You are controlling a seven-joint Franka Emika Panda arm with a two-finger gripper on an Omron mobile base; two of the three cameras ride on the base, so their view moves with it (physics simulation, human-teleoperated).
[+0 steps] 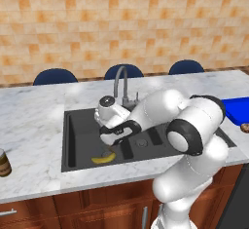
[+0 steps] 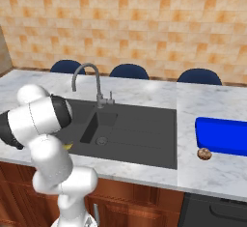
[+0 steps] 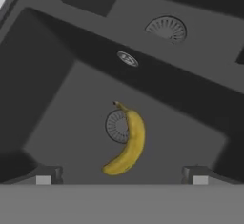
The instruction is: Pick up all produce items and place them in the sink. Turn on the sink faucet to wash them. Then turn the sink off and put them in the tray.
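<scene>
1. Left base view: the white arm bends down over the large dark grey rectangular sink (image 1: 78,140), and its two-finger gripper (image 1: 113,140) hangs high over the sink, well above the curved yellow banana (image 1: 103,159), which lies on the basin floor near the sink's front wall. The tall grey metal gooseneck faucet (image 1: 121,84) stands at the sink's back edge. The flat bright blue tray (image 1: 238,108) sits on the counter right of the sink, with the small round mottled brown ball (image 1: 245,127) beside it; a dark brown cylindrical jar (image 1: 4,162) stands well left of the sink

2. Right base view: the ball (image 2: 204,154) rests on the marble just in front of the tray (image 2: 222,134), right of the sink (image 2: 140,134) – touching or apart, I cannot tell. The faucet (image 2: 89,78) rises behind the sink

3. Hand view: the jaws stand wide and hold nothing – the banana (image 3: 127,144) lies apart from the fingertips (image 3: 44,175), across a round metal drain (image 3: 116,126) in the sink floor
</scene>
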